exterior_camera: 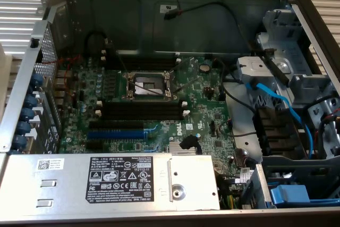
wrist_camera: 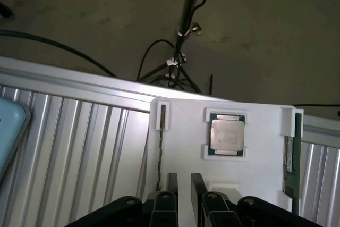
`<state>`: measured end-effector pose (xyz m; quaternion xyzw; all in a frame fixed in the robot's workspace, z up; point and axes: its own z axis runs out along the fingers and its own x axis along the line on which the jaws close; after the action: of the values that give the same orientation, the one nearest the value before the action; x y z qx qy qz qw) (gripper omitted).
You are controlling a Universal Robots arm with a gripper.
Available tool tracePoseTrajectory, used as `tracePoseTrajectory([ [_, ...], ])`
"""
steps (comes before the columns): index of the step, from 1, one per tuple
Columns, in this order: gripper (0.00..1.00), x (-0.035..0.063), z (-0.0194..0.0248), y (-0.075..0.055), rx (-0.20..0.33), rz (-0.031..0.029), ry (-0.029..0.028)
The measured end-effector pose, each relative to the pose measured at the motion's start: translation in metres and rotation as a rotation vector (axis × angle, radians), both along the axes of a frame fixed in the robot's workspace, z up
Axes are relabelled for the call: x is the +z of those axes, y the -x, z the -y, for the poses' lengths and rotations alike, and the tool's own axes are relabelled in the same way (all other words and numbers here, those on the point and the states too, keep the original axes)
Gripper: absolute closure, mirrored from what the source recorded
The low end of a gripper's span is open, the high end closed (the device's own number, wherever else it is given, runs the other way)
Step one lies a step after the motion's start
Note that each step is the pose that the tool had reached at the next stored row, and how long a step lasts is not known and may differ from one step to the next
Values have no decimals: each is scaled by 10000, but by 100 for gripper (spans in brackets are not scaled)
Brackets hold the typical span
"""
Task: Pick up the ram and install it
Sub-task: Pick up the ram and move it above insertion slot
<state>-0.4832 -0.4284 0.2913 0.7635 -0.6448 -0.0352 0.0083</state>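
The claw (wrist_camera: 184,180) hangs partly open and empty over the white tray (wrist_camera: 255,168), close to the processor (wrist_camera: 227,134). The ram (wrist_camera: 291,155) stands on edge along one tray edge, apart from the claw. Closing off-centre could pinch it crooked or jam it against the tray.

A white tray (wrist_camera: 260,155) on the ribbed table (wrist_camera: 79,147) carries a processor (wrist_camera: 227,134) and ram (wrist_camera: 293,158).

Green mobo (exterior_camera: 204,111), blue slot (exterior_camera: 116,133), white tray (wrist_camera: 255,176), dk-green ram (wrist_camera: 290,163).

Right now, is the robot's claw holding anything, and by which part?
Nothing is held. The gripper is open and empty over the white tray; the ram sits untouched at its edge.
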Motion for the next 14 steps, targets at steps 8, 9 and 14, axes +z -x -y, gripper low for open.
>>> tracePoseTrajectory([
  [8,75,-35,19,-1,2,-73,-2],
  [9,75,-46,25,-1,1,-72,-3],
  [14,75,-82,62,0,0,-72,-4],
])
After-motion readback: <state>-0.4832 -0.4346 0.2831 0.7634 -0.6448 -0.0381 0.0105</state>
